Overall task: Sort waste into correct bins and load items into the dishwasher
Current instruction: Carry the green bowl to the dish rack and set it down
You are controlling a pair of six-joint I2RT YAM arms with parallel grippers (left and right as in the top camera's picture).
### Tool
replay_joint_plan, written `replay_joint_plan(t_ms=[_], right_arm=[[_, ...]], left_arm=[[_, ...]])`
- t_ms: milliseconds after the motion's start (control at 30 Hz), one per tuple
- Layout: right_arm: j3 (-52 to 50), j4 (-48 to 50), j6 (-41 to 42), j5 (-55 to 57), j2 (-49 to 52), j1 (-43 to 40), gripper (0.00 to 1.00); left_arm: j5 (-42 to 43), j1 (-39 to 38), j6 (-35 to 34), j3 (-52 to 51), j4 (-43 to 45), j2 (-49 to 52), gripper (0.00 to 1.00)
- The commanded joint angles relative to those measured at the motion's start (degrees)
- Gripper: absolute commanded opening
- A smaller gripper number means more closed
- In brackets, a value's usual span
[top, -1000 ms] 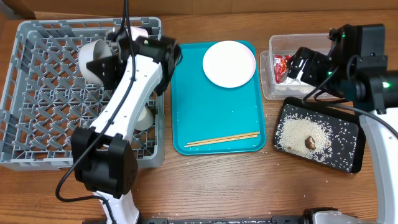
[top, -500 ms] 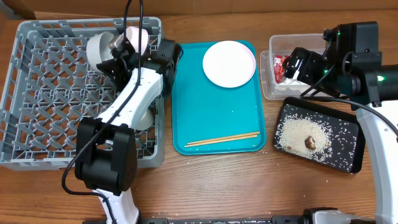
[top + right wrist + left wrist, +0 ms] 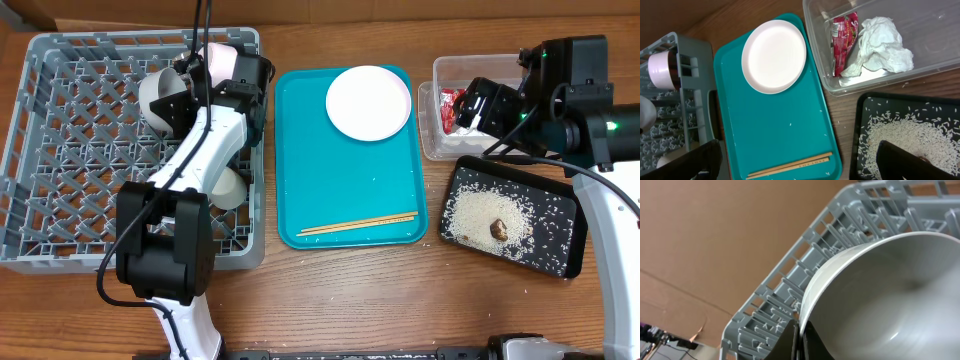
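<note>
White bowl (image 3: 158,95), tilted over the rack (image 3: 60,60), is clamped by the left hand (image 3: 800,336); right hand (image 3: 799,145) open.

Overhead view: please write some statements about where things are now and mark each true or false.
1. The left gripper pinches a bowl by its rim over the dish rack. True.
2. The chopsticks are in the dish rack. False: they lie on the teal tray.
3. The plate lies on the teal tray. True.
4. The red wrapper and the tissue are in the clear tub. True.
5. The rice is in the clear tub. False: it is in the black tray.
</note>
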Motion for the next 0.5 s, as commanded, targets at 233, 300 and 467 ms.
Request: replay_joint_plan(t_ms=[233, 300, 467], right_arm=[[0.72, -0.09, 0.04, -0.24, 0.28, -0.15, 1.00], [0.72, -0.15, 0.04, -0.24, 0.28, -0.15, 1.00], [0.72, -0.17, 0.07, -0.24, 0.28, -0.15, 1.00]], left_arm=[[2.78, 0.00, 4.59, -3.10, -0.22, 0.98, 0.04], [2.62, 0.00, 5.01, -4.15, -0.22, 0.98, 0.04], [1.36, 0.00, 6.69, -5.90, -0.24, 0.98, 0.04]])
